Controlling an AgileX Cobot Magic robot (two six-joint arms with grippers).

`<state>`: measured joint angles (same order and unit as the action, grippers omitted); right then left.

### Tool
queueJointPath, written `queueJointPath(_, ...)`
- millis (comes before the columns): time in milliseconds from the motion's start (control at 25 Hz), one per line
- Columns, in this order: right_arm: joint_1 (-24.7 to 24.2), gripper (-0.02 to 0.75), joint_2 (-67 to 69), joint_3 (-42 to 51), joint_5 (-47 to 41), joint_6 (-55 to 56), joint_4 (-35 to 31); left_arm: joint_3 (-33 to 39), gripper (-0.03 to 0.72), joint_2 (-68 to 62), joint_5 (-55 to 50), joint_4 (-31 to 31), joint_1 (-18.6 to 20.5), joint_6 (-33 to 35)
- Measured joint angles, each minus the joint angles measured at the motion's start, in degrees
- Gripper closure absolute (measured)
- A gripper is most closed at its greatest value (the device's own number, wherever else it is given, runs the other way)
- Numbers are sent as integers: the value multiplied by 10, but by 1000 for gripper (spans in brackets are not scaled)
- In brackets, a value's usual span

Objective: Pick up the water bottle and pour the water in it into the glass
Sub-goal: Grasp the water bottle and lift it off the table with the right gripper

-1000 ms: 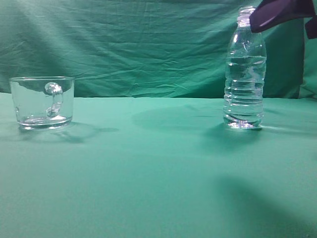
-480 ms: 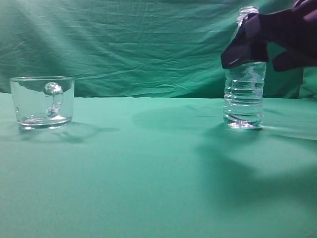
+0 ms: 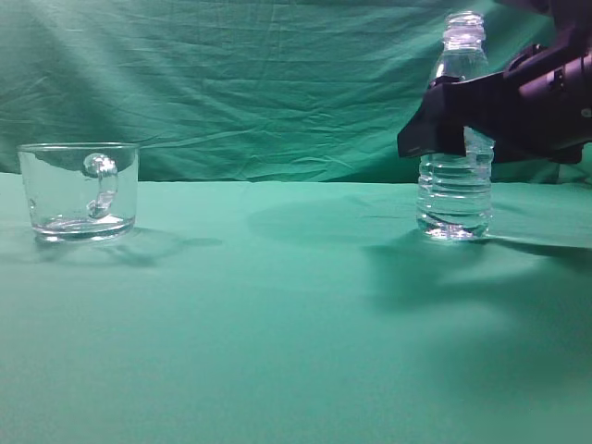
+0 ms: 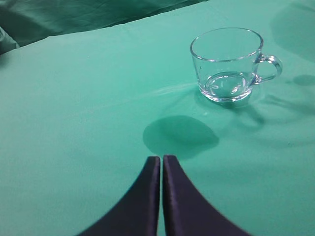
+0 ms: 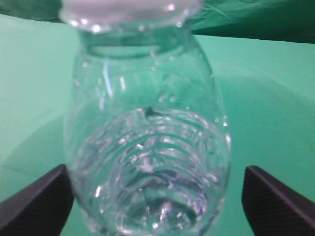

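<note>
The water bottle (image 3: pixel 454 190) stands upright at the right of the green table, clear with a ribbed lower body and water in it. It fills the right wrist view (image 5: pixel 147 147). My right gripper (image 3: pixel 442 125) is open around the bottle's middle, one finger (image 5: pixel 37 204) on each side, with gaps to the bottle. The glass (image 3: pixel 79 190), a clear mug with a loop handle, stands at the far left; it also shows in the left wrist view (image 4: pixel 227 64). My left gripper (image 4: pixel 161 160) is shut and empty above the table, short of the glass.
A green cloth (image 3: pixel 277 324) covers the table and a wrinkled green backdrop (image 3: pixel 240 83) hangs behind. Open cloth lies between the glass and the bottle.
My right gripper has come down from beside the bottle's neck to its middle and now straddles it. The bottle and the glass have not moved.
</note>
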<state>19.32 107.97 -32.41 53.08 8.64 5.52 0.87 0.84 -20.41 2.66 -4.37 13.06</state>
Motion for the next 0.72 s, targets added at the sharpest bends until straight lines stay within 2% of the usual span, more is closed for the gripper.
queueJointPath(40, 0, 95, 5, -4, 1, 0, 0, 0, 688, 0, 0, 0, 0, 0)
queueJointPath(80, 0, 139, 12, -7, 2, 0, 0, 0, 688, 0, 0, 0, 0, 0)
queueJointPath(120, 0, 146, 16, -9, 7, 0, 0, 0, 688, 0, 0, 0, 0, 0)
queueJointPath(280, 0, 142, 36, -16, 29, 0, 0, 0, 688, 0, 0, 0, 0, 0)
queueJointPath(320, 0, 188, 40, -16, 32, 0, 0, 0, 688, 0, 0, 0, 0, 0)
queueJointPath(360, 0, 199, 44, -16, 36, 0, 0, 0, 688, 0, 0, 0, 0, 0)
queueJointPath(680, 0, 194, 56, -16, 58, -4, 0, 0, 688, 0, 0, 0, 0, 0)
queueJointPath(720, 0, 249, 56, -16, 58, -4, 0, 0, 688, 0, 0, 0, 0, 0)
